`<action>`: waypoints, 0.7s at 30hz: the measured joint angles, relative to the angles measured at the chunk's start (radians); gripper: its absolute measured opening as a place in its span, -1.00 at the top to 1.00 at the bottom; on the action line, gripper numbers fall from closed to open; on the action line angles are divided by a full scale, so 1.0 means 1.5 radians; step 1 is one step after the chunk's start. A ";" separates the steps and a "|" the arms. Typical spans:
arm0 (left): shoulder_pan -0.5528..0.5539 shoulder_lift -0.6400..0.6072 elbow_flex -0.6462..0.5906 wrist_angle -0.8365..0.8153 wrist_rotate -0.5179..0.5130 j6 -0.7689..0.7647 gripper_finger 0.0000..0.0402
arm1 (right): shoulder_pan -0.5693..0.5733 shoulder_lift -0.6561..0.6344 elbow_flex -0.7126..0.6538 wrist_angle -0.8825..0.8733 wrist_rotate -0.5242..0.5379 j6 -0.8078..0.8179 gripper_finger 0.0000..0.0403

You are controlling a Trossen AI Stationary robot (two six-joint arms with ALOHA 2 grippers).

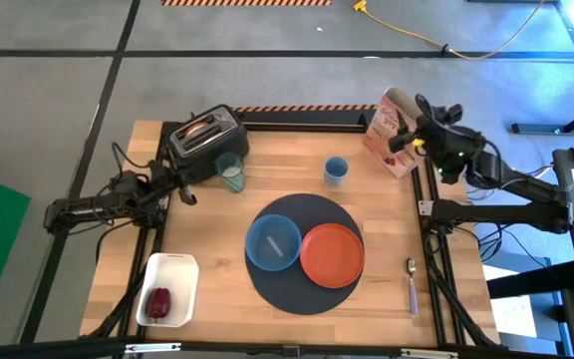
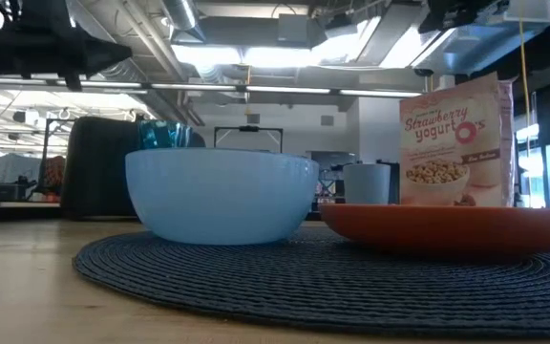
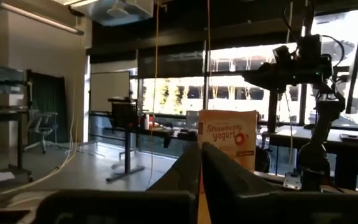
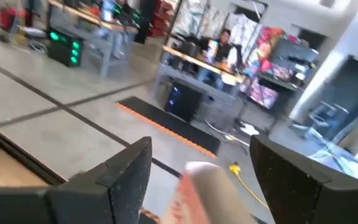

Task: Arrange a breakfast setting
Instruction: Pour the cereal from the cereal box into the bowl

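The left hand (image 1: 189, 196) sat at the wooden tabletop's (image 1: 387, 209) nine o'clock edge, fingers pressed together, empty. At centre, a round woven dark blue-grey mat (image 1: 307, 295) carried a smooth blue bowl (image 1: 272, 242) touching a flat orange plate (image 1: 332, 255). At one o'clock, the right hand (image 4: 194, 165) hung partly open over the red-and-white cereal bag (image 1: 390, 130).

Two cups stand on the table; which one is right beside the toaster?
The clear teal glass, touching the black toaster. The small blue cup stands alone, nearer the cereal bag.
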 joint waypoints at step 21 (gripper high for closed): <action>-0.001 0.002 0.014 -0.072 0.115 0.043 0.43 | -0.022 0.002 0.222 -0.575 -0.177 0.293 -0.29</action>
